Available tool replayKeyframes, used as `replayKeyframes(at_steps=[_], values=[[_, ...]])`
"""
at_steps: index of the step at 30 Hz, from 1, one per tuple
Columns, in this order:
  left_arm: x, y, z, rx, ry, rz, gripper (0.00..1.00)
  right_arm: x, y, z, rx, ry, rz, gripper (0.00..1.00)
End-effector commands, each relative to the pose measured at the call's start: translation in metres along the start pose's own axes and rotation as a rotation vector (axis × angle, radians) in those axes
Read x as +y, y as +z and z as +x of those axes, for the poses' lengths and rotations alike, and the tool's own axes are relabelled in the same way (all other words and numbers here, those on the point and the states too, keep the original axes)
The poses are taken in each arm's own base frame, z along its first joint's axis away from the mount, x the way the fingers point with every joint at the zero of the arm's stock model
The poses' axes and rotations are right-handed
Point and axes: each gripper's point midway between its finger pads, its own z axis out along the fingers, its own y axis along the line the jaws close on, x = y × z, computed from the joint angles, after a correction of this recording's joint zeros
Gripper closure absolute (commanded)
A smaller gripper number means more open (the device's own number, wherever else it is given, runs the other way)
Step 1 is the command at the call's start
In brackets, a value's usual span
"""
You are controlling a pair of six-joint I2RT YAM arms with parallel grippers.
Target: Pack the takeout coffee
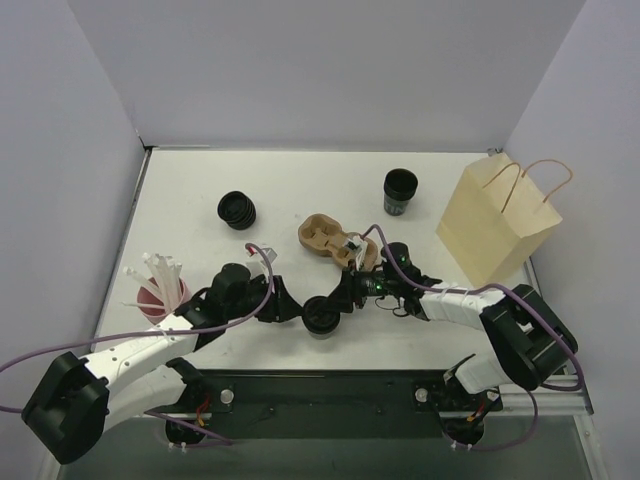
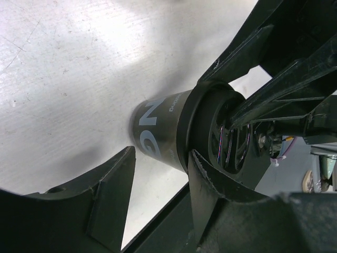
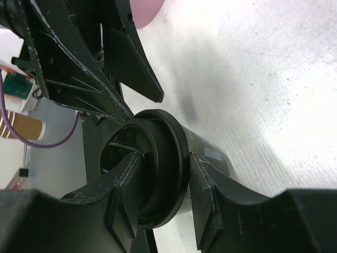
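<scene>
Now R gripper (image 3: 163,179) pinches upright takeout coffee (image 1: 322,315) lid, near-side of pulp carrier (image 1: 322,238); L gripper (image 2: 162,153) spread, empty.

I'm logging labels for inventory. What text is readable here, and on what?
"NG": big white letters on the black cup, rest of the word hidden.
Beside them, small white print: too blurred to read.
Right wrist view, pale label on the cup: unreadable.
Elsewhere: none.

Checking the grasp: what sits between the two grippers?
The takeout coffee, flanked by the left gripper and right gripper in the top view; the right wrist view shows the right fingers on its lid.
</scene>
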Motion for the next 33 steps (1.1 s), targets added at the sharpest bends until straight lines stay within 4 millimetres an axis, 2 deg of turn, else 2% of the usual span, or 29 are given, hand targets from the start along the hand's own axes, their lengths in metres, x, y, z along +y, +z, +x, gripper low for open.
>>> replayKeyframes(at_steps=[1, 4, 9, 11, 14, 16, 18, 19, 20, 22, 23, 25, 28, 32, 33], values=[[0.059, 0.000, 0.036, 0.043, -0.053, -0.206, 0.47, -0.044, -0.006, 0.075, 0.084, 0.139, 0.202, 0.80], [0.064, 0.003, 0.049, 0.046, -0.078, -0.191, 0.47, -0.044, -0.006, 0.085, 0.085, 0.148, 0.205, 0.81], [0.072, 0.008, 0.070, 0.089, -0.068, -0.266, 0.49, -0.049, -0.009, 0.093, 0.068, 0.163, 0.236, 0.81], [0.065, 0.010, 0.072, 0.095, -0.063, -0.254, 0.50, -0.050, -0.012, 0.096, 0.069, 0.162, 0.246, 0.81], [0.067, 0.009, 0.071, 0.083, -0.056, -0.288, 0.50, -0.053, -0.016, 0.098, 0.075, 0.159, 0.280, 0.81], [0.063, 0.005, 0.063, 0.068, -0.050, -0.300, 0.49, -0.052, -0.017, 0.096, 0.068, 0.164, 0.286, 0.81], [0.037, 0.000, 0.030, -0.005, -0.018, -0.254, 0.44, -0.049, -0.018, 0.090, 0.048, 0.183, 0.288, 0.81], [0.038, -0.006, 0.021, -0.022, -0.011, -0.282, 0.43, -0.049, -0.018, 0.088, 0.038, 0.189, 0.296, 0.81], [0.025, -0.011, -0.009, -0.087, -0.019, -0.269, 0.41, -0.048, -0.017, 0.084, 0.024, 0.194, 0.296, 0.81], [0.021, -0.023, -0.031, -0.109, -0.008, -0.282, 0.37, -0.046, -0.017, 0.078, -0.002, 0.213, 0.310, 0.81], [0.016, -0.030, -0.055, -0.164, -0.015, -0.281, 0.37, -0.045, -0.018, 0.074, -0.015, 0.216, 0.315, 0.82], [0.007, -0.036, -0.064, -0.162, -0.009, -0.269, 0.33, -0.046, -0.018, 0.072, -0.034, 0.246, 0.335, 0.81], [-0.010, -0.037, -0.065, -0.166, -0.014, -0.198, 0.30, -0.045, -0.020, 0.067, -0.080, 0.275, 0.354, 0.81], [-0.024, -0.031, -0.045, -0.154, -0.058, -0.084, 0.28, -0.039, -0.017, 0.059, -0.135, 0.279, 0.387, 0.82], [-0.035, -0.029, -0.042, -0.162, -0.066, -0.040, 0.27, -0.038, -0.016, 0.058, -0.143, 0.277, 0.393, 0.81]])
